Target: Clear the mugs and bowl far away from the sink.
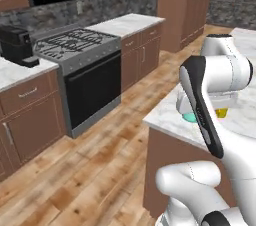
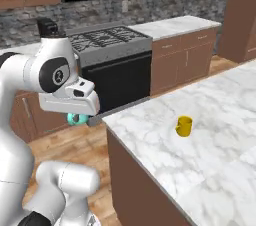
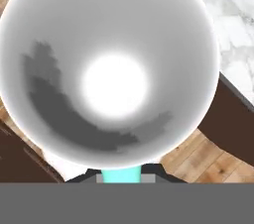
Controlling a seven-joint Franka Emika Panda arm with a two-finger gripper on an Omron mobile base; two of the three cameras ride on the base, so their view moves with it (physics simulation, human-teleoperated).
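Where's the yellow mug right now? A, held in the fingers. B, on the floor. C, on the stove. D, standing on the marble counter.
D: the yellow mug stands upright on the marble counter, apart from the arm, which carries the teal mug.

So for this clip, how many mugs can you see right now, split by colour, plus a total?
Teal mug: 1, white inside, close under the hand camera, at the island counter's corner.
Yellow mug: 1, standing on the island counter.
Total: 2 mugs.
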